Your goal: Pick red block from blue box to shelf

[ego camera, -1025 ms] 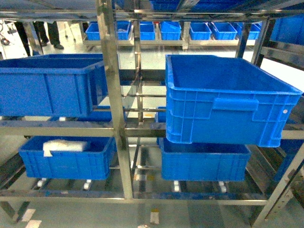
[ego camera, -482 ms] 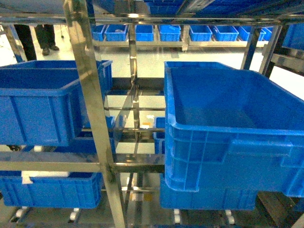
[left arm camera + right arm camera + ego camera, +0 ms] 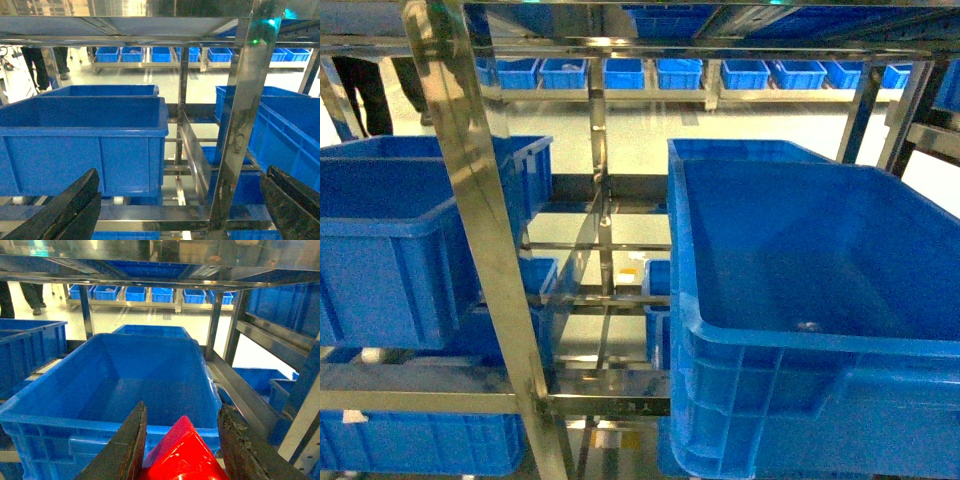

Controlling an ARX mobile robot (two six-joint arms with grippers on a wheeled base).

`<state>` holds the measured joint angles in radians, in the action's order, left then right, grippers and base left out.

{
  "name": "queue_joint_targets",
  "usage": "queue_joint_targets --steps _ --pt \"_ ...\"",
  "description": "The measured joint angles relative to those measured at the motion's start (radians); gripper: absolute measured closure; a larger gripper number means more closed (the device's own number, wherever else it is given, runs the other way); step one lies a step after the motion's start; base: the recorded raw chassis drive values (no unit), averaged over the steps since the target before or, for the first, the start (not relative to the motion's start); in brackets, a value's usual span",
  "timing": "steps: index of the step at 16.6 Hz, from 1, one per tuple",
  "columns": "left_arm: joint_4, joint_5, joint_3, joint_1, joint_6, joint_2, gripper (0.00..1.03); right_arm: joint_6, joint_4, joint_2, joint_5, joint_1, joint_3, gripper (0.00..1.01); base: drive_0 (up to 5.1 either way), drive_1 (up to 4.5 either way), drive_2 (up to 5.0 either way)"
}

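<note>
While my head camera sits close against the shelf (image 3: 470, 200), its shiny steel upright cuts diagonally across the left of my view, and neither arm shows there. On the right of that view a large blue ribbed crate (image 3: 800, 290) fills the middle tier, its open inside facing me; another blue crate (image 3: 390, 240) sits on the left half of the same tier, behind the upright. More crates lie on the tier below, and a row of small blue bins (image 3: 690, 72) stands on a far rack across the pale floor.

From my right wrist camera I see the right gripper (image 3: 182, 445) pinching the red block (image 3: 185, 452) between its two dark fingers (image 3: 125, 445); the glossy red surface fills the gap between them at the bottom of the frame. The block is held just in front of the near rim of the large crate (image 3: 145, 385) on the shelf, above the rim line and not inside it. I cannot see the block's stud from this angle.

From my left wrist camera the left gripper (image 3: 175, 210) is spread wide, one dark finger (image 3: 65, 210) at the lower left corner and the other at the lower right, with nothing between them. It faces the left-hand crate (image 3: 85, 135) and a steel upright (image 3: 240, 120) of the shelf. A person's legs (image 3: 37, 62) stand on the floor at the far left.
</note>
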<state>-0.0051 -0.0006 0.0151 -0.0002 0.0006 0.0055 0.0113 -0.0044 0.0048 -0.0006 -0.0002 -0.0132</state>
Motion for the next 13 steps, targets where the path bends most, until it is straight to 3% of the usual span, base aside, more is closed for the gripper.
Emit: queue_joint_targets --steps 3,13 --pt "0.0 0.0 0.0 0.0 0.0 0.0 0.05 0.0 0.0 0.0 0.0 0.0 0.0 0.64 1.1 5.36 -3.2" --pt "0.0 0.0 0.0 0.0 0.0 0.0 0.05 0.0 0.0 0.0 0.0 0.0 0.0 0.64 0.0 0.0 0.0"
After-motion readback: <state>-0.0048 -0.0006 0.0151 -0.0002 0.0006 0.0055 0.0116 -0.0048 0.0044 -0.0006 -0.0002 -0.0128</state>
